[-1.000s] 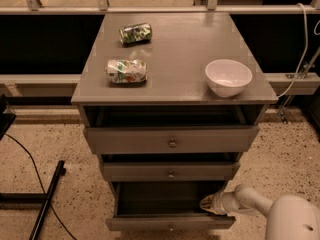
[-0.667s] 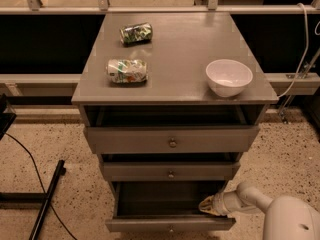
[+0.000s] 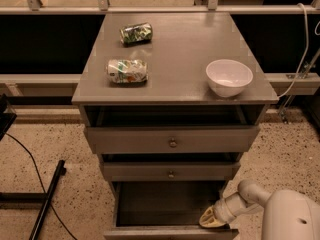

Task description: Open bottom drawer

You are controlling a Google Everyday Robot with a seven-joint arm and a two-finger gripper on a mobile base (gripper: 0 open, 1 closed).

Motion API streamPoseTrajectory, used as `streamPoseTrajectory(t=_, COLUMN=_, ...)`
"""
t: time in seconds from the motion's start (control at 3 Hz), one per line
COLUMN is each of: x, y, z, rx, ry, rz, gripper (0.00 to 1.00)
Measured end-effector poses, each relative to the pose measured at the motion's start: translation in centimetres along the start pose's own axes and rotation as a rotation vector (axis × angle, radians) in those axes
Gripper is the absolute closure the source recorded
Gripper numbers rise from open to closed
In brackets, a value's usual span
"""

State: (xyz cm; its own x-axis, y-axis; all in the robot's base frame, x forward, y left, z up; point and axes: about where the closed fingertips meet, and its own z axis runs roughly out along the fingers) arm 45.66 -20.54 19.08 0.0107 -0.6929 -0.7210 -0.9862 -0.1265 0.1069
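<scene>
The bottom drawer [image 3: 165, 204] of the grey cabinet stands pulled out, its plain grey inside showing and its front panel [image 3: 170, 232] at the bottom edge of the view. My gripper [image 3: 209, 218] sits low at the drawer's right front corner, on the end of the white arm [image 3: 280, 214] that comes in from the lower right. The middle drawer [image 3: 170, 171] and the top drawer [image 3: 172, 140], both with small knobs, stand slightly out above it.
On the cabinet top [image 3: 175, 49] lie a white bowl [image 3: 228, 76] at the right, a crushed can [image 3: 128, 70] at the left and a green can [image 3: 136, 33] behind it. A black cable and bar [image 3: 45, 199] lie on the speckled floor at the left.
The gripper and arm have shifted slightly at the drawer's right front corner; the drawer stands further out than before.
</scene>
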Motion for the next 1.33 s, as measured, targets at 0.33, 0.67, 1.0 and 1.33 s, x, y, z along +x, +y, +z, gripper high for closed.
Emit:
streamPoseTrajectory(t=0.33, x=-0.2, y=2.5, z=-0.2, rx=-0.069, ry=0.002, rz=0.030, gripper=1.00)
streamPoseTrajectory(t=0.67, x=-1.5, y=3.3, z=-1.5, rx=-0.018, ry=0.009, rz=0.000, gripper=1.00)
streamPoseTrajectory(t=1.0, x=-3.3, y=1.8, z=-2.3, rx=0.120, ry=0.042, rz=-0.053, gripper=1.00)
streamPoseTrajectory(t=1.33, x=-4.4, y=-0.8, z=-2.3, rx=0.230, ry=0.080, rz=-0.111, gripper=1.00)
